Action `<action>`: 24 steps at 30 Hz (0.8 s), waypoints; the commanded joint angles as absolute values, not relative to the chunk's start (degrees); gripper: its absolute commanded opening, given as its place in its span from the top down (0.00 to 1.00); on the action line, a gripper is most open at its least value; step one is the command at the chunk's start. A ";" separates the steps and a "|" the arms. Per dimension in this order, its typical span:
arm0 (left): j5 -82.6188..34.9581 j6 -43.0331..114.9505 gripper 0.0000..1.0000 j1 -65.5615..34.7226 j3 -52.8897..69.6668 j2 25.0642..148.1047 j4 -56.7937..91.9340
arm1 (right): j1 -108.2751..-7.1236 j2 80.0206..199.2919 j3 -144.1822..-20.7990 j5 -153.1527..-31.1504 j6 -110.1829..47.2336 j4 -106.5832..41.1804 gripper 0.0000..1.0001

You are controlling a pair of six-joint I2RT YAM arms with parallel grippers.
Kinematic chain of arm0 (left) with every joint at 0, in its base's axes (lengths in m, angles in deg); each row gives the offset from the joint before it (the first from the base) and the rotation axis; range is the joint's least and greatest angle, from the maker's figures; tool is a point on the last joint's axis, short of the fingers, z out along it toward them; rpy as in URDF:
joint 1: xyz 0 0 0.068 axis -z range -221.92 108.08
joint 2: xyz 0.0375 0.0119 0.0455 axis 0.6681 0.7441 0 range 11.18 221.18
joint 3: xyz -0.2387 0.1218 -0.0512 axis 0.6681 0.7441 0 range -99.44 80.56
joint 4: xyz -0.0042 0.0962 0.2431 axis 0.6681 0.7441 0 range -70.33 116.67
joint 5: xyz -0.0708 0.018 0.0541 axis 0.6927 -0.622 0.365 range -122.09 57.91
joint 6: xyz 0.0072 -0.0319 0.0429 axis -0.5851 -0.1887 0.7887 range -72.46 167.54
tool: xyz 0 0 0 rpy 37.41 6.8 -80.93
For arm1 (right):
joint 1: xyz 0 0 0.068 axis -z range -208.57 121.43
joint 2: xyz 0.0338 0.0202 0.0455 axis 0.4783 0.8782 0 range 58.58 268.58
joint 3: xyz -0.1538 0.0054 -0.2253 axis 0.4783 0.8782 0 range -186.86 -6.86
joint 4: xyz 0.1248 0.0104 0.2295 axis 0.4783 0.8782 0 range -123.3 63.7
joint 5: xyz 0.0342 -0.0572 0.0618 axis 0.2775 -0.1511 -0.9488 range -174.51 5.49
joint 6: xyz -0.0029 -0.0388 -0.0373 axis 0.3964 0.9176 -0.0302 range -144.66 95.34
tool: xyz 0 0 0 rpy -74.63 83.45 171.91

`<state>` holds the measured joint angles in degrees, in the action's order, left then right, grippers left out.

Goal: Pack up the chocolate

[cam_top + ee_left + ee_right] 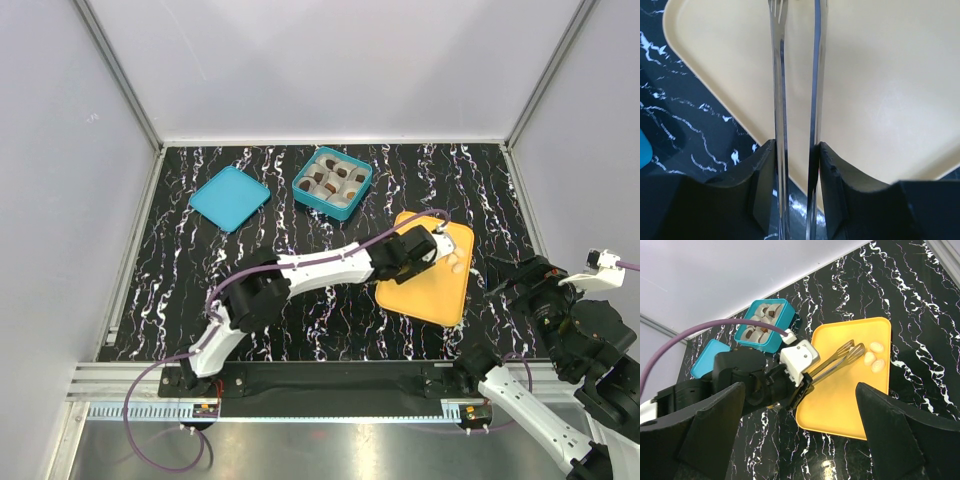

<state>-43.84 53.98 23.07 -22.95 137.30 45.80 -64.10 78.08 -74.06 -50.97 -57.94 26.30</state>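
Observation:
Three pale cream chocolate pieces point(869, 358) lie at the far right of the yellow tray point(850, 400), seen from above as chocolate point(455, 262) on the tray point(430, 295). My left gripper point(415, 250) is shut on metal tongs point(840, 357), whose arms point(777, 100) run out over the tray point(880, 90). The tong tips sit close together just left of the cream pieces, with nothing seen between them. Dark chocolate pieces point(330, 186) sit in grey paper cups inside the teal box point(332, 183). My right gripper point(800, 440) hangs open near the tray's right side, holding nothing.
A teal lid point(229, 197) lies flat on the black marbled table, left of the teal box point(762, 325). A purple cable point(715, 330) arcs from the left arm's wrist. Grey walls close in the table at the back and sides.

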 commanded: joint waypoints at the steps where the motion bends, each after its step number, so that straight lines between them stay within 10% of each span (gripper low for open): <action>1: -46.68 53.60 0.60 23.38 -21.58 130.01 43.40 | -64.34 77.74 -74.27 -50.32 -58.58 24.62 0.00; 24: -57.49 47.71 0.59 17.50 -19.46 119.55 51.84 | -64.34 77.91 -75.06 -51.29 -58.76 24.54 0.00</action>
<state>-53.78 49.41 20.52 -18.27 126.62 51.62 -64.10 77.54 -74.06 -51.15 -58.59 26.34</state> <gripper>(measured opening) 0.405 0.994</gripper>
